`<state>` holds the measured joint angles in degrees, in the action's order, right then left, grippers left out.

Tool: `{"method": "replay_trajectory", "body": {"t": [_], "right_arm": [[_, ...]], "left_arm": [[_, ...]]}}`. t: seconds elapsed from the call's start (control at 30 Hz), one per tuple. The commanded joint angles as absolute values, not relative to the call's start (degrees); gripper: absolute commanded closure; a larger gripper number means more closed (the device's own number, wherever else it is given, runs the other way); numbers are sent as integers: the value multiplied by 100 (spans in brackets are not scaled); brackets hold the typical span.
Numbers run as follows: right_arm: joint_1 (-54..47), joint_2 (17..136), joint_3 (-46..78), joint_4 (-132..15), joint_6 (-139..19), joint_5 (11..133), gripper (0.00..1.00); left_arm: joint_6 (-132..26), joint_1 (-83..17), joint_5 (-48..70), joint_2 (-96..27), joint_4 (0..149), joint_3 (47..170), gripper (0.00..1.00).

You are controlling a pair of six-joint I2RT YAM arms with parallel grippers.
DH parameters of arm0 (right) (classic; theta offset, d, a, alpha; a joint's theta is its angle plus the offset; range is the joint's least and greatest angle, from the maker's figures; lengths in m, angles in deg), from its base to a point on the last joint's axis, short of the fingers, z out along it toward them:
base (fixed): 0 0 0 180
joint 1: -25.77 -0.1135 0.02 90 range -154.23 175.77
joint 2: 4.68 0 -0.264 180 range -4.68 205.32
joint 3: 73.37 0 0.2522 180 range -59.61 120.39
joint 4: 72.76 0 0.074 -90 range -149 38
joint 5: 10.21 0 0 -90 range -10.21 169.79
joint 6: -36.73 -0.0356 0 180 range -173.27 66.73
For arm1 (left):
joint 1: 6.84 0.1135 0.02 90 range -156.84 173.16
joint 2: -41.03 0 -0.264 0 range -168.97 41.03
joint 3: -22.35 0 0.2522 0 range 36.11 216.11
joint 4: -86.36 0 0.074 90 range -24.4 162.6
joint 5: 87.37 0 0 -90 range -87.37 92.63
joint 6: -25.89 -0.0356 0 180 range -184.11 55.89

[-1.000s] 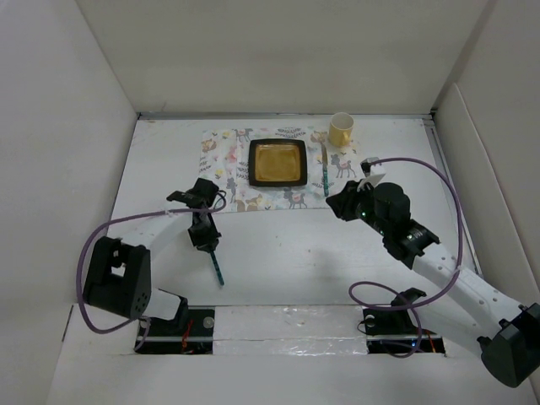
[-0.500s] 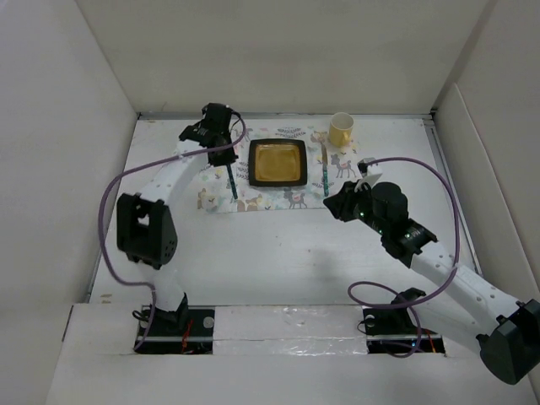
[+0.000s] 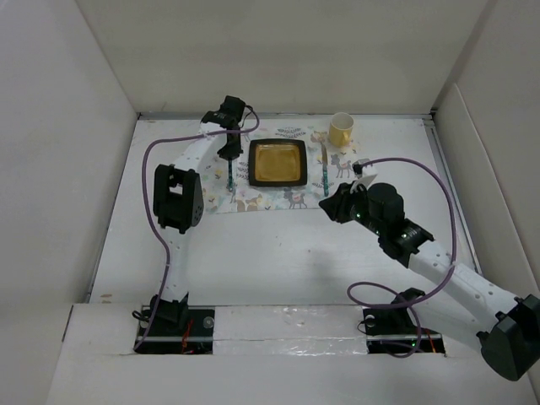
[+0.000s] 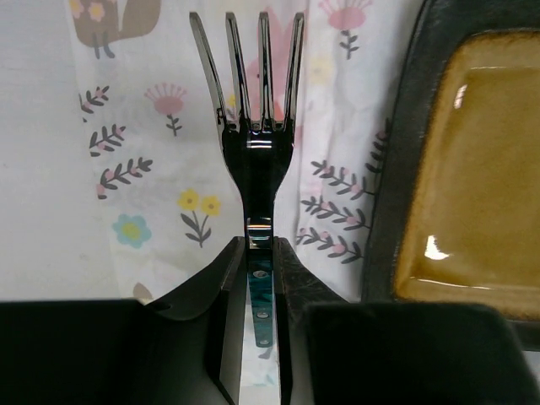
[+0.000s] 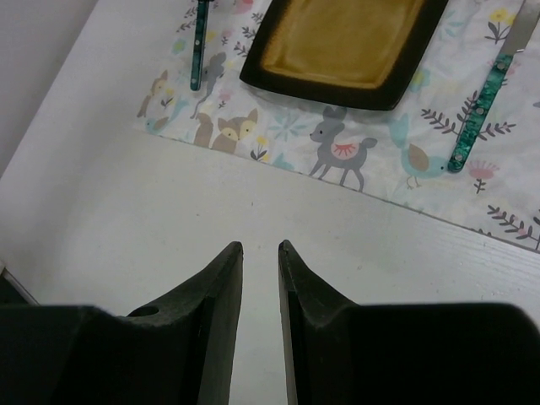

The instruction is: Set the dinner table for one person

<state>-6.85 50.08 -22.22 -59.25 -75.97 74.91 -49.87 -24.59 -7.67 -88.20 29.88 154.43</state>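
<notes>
Clamping the fork (image 4: 257, 169) just beside the plate (image 4: 472, 186), left hand (image 4: 259, 253); right hand (image 5: 260, 249) ajar.

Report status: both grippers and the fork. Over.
Left gripper shut on fork, over mat, left of plate. Right gripper empty, jaws slightly apart, over dinner table. Nothing in the fork's way.

This looks like a robot test cell in a lab: a white bench (image 3: 278, 253) boxed in by plain white walls (image 3: 278, 51), with a left arm (image 3: 175, 201) and a right arm (image 3: 422, 251) bolted at its near edge.
</notes>
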Motion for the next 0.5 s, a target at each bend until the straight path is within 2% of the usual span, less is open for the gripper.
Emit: {"method": "replay_trajectory", "body": {"t": [0.0, 0.47], "right_arm": [[-824, 5060, -2217, -6233, -7577, 7610, 71], [-877, 5350, -2138, -6216, -7569, 7751, 70]], "left_arm": [[-5312, -2274, -853, -8799, 2716, 15740, 100], [-5383, -2274, -748, -9142, 3137, 15520, 100]]}}
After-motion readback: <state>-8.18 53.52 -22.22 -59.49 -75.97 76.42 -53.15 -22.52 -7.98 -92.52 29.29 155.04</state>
